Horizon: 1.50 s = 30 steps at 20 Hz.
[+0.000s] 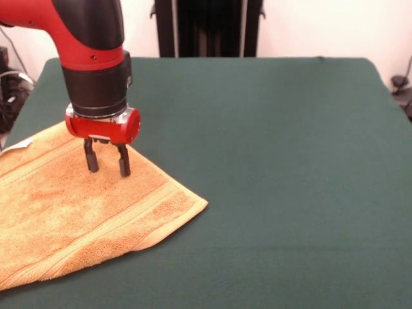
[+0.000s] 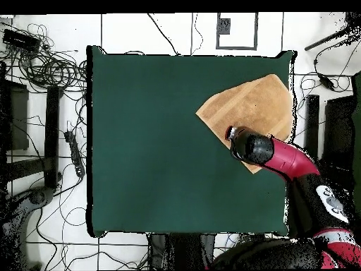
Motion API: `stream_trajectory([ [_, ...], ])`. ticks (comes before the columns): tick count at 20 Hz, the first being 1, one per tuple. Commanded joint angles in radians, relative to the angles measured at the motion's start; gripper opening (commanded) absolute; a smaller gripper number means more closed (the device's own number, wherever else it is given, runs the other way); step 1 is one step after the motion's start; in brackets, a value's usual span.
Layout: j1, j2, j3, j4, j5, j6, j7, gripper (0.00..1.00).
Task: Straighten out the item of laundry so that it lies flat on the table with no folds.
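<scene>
The item of laundry, an orange-tan terry towel (image 1: 71, 212), lies spread at the left edge of the dark green table (image 1: 270, 161), with ribbed border bands along its near side and a corner pointing toward the table's middle. Its left part runs out of the front view. From overhead the towel (image 2: 250, 106) sits in the table's (image 2: 162, 155) upper right corner. My gripper (image 1: 107, 165) points straight down over the towel's far part. Its two black fingers (image 1: 123, 162) stand a little apart, tips at or just above the cloth, with nothing between them. In the overhead view my arm covers the gripper and the towel's near edge.
A white label (image 1: 18, 145) sticks out at the towel's far left edge. Cables (image 2: 49, 63) and dark stands (image 2: 53, 134) lie on the floor around the table. The red arm (image 2: 289, 159) reaches in over the table's left side.
</scene>
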Motion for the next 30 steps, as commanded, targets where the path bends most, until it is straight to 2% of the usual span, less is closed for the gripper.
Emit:
stream_trajectory([
  [1, 0.064, 0.045, 0.000, 0.158, 0.067, -0.011, 0.278, 1.00],
  [10, 0.098, 0.042, -0.025, 0.188, 0.146, -0.041, 0.298, 1.00],
  [14, 0.112, 0.016, -0.038, 0.236, 0.162, -0.058, 0.300, 1.00],
  [17, 0.097, -0.009, -0.027, 0.300, 0.155, -0.108, 0.283, 1.00],
  [26, -0.018, -0.078, 0.049, 0.558, 0.119, -0.338, 0.302, 1.00],
  [30, -0.040, -0.063, 0.050, 0.603, 0.100, -0.446, 0.303, 1.00],
])
